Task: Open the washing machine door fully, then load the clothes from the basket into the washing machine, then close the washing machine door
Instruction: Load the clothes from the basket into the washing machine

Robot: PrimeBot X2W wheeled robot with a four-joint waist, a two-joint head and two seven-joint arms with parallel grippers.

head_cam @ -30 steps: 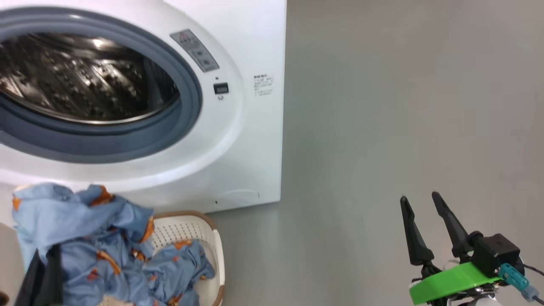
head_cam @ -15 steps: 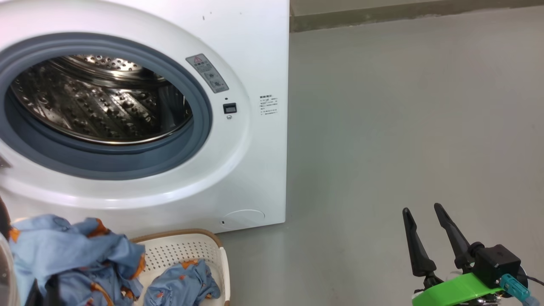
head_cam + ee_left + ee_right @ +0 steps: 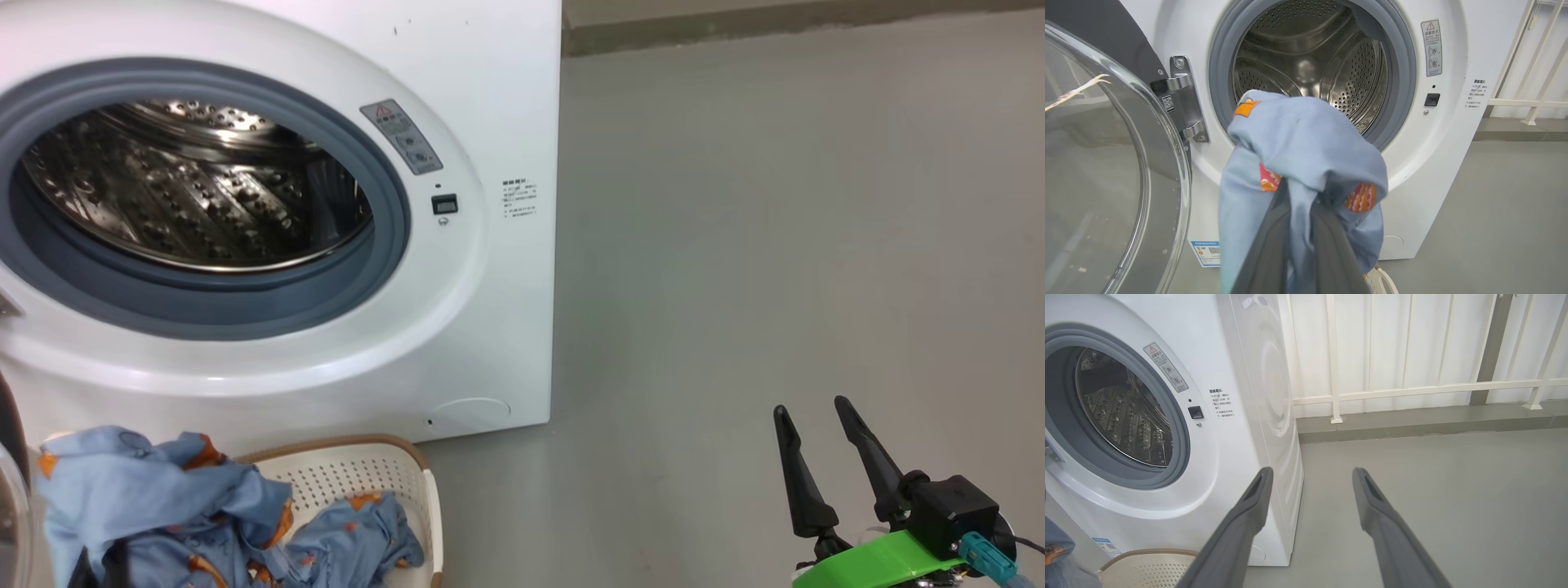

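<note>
The washing machine (image 3: 490, 106) stands with its steel drum (image 3: 1310, 61) uncovered. Its door (image 3: 1106, 163) is swung wide to the left, glass bowl toward me. In the left wrist view my left gripper (image 3: 1304, 190) is shut on a bundle of light blue clothes (image 3: 1306, 147), held up in front of the drum mouth and hanging past its lower rim. From the head, that bundle (image 3: 155, 490) hangs over the left side of the cream basket (image 3: 367, 474), and more blue cloth (image 3: 359, 531) lies inside. Far to the right, my right gripper (image 3: 810, 406) is open over the floor, holding nothing.
Grey floor (image 3: 775, 204) stretches to the right of the machine. A white railing (image 3: 1412, 390) and a low kerb run along the back. In the right wrist view the basket's rim (image 3: 1151, 552) sits against the machine's foot, left of my open gripper (image 3: 1312, 472).
The head camera has tilted up, so the machine sits lower in the picture. The held clothes stay over the basket's left side. The right gripper has not moved.
</note>
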